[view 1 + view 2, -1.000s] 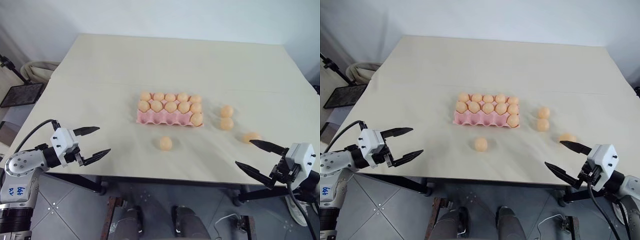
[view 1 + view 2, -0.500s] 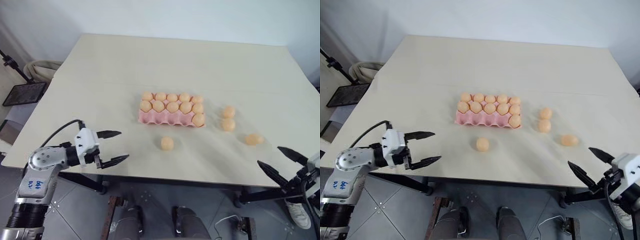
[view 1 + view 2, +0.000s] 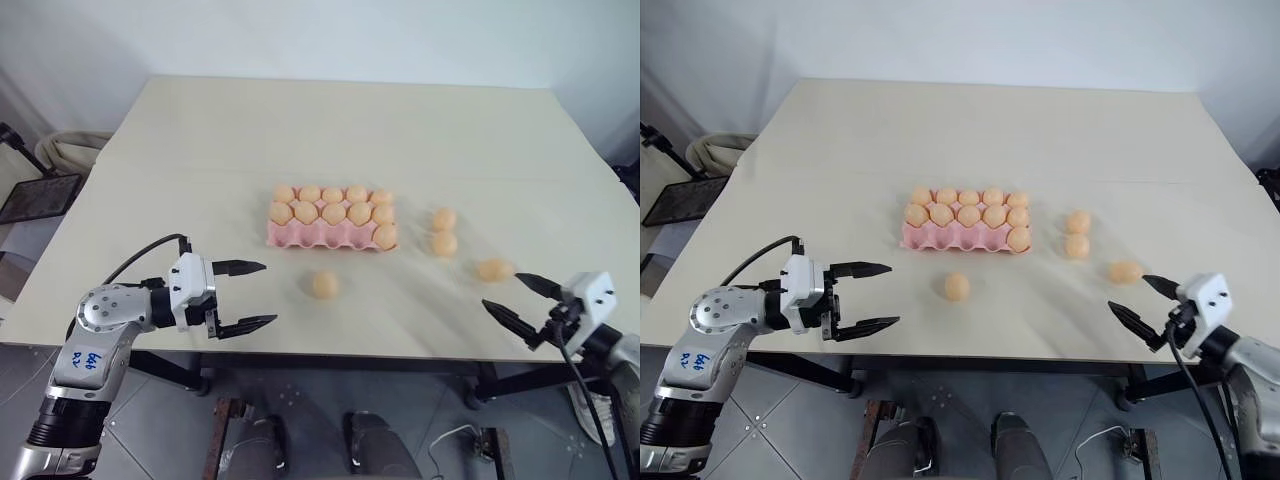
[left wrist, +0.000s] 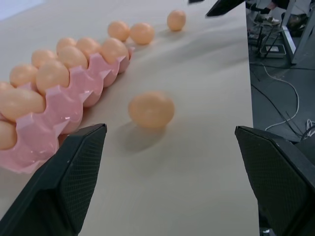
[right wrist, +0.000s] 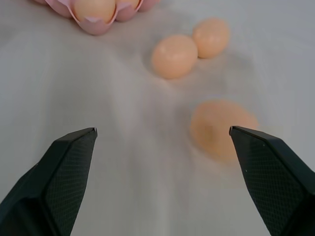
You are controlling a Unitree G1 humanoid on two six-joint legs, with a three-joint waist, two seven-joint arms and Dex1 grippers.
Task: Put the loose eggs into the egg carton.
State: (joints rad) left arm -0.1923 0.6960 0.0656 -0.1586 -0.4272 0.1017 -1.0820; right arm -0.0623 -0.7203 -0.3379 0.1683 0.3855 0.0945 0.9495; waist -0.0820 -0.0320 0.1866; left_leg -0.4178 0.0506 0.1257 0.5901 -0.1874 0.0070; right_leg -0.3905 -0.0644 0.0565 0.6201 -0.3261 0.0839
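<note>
Eggs (image 3: 324,284), four loose near table's (image 3: 200,150) front edge beside pink carton (image 3: 330,233); left gripper (image 3: 252,296) and right gripper (image 3: 516,300) wide open, empty.

The beige table (image 3: 300,130) holds an egg carton (image 3: 325,235) and four loose eggs (image 3: 324,284).

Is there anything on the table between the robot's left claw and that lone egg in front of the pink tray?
No. Between the open left tool and the single peach-orange egg lies only bare cream table, as the head views show.
</note>
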